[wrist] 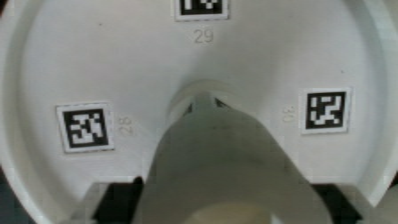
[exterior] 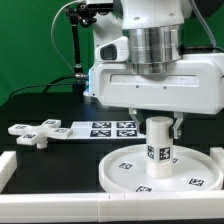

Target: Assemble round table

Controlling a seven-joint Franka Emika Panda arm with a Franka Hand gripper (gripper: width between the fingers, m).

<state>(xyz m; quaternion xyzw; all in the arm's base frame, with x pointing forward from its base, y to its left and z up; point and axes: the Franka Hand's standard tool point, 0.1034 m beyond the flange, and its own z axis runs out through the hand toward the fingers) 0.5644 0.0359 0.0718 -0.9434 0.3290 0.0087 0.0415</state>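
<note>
The large round disc [exterior: 125, 172] lies flat on the black table toward the exterior view's right, tags facing up. The short thick cylinder leg [exterior: 158, 143] stands upright on the disc's middle. My gripper [exterior: 160, 124] comes straight down over the leg, with its jaws closed on the leg's upper end. In the wrist view the leg [wrist: 217, 150] runs down to the disc [wrist: 107, 60], and my gripper [wrist: 226, 205] has black fingers [wrist: 121, 200] pressed against both sides of it. The cross-shaped foot [exterior: 33, 132] lies loose on the table at the exterior view's left.
The marker board [exterior: 105, 128] lies flat behind the disc, between it and the foot. White bars [exterior: 8, 172] edge the workspace at the exterior view's left and front. A white-cabled stand [exterior: 78, 45] rises at the back.
</note>
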